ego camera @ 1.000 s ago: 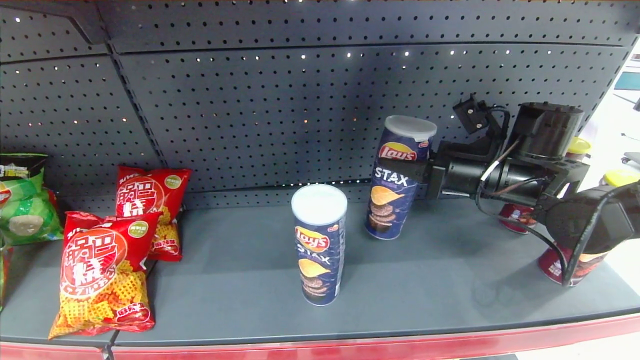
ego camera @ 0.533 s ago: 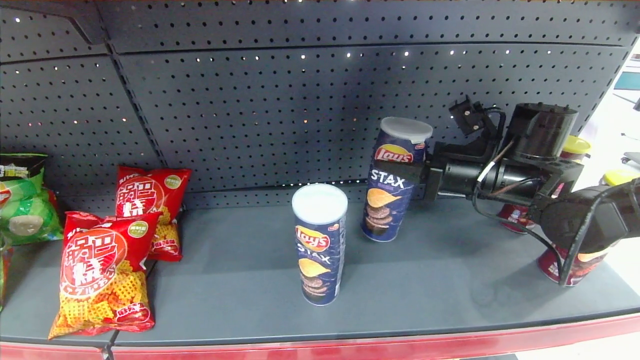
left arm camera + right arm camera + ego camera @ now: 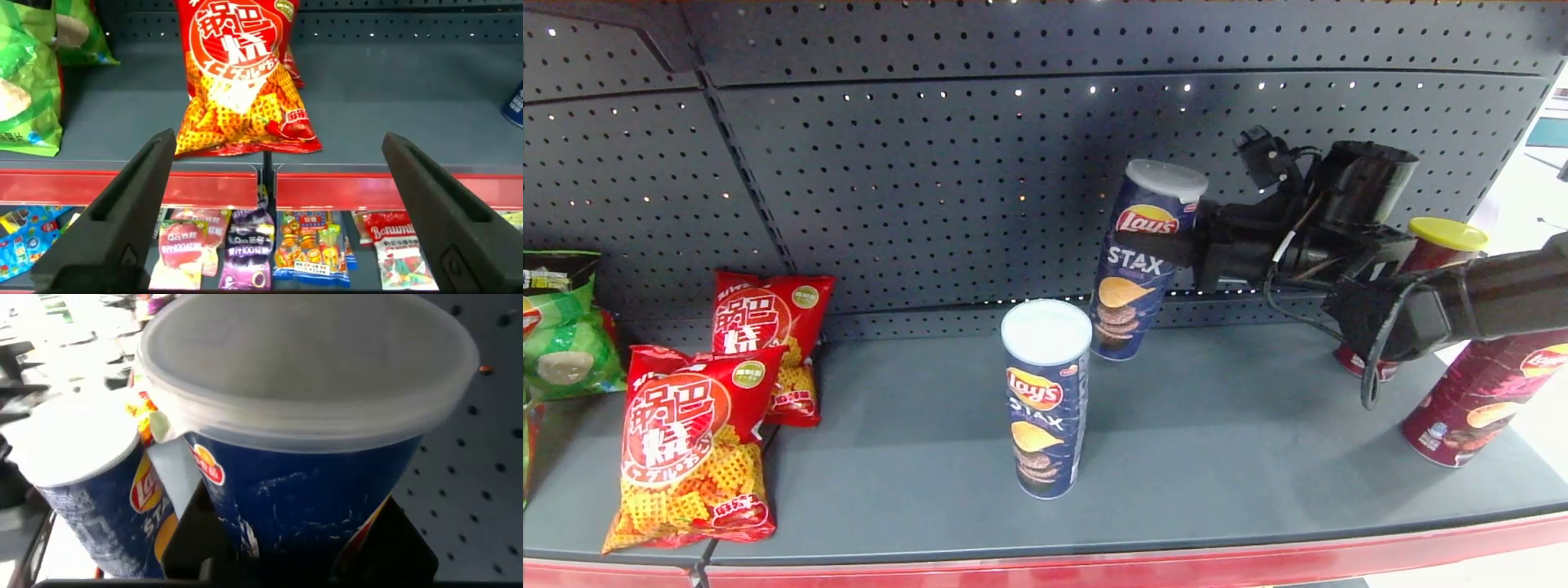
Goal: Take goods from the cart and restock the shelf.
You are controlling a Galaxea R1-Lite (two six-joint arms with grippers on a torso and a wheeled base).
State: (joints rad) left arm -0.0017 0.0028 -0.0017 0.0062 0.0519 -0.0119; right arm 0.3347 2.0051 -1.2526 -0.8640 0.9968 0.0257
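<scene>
Jaws of my right gripper (image 3: 1164, 245) are clenched on a blue chip canister (image 3: 1131, 302), tilted right of frame centre near the pegboard (image 3: 931, 204) at the back of the shelf (image 3: 1217, 441), behind a second upright canister (image 3: 1044, 400); I see my left gripper (image 3: 278, 147) with jaws released, wide apart.

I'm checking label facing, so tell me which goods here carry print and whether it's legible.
Held blue can: large front lettering, legible.
Standing blue can: same lettering, legible.
Red snack bags: big characters legible, small print blurred.
Red cans: logo partly hidden, rest too small.
Green bag: nothing readable.
</scene>
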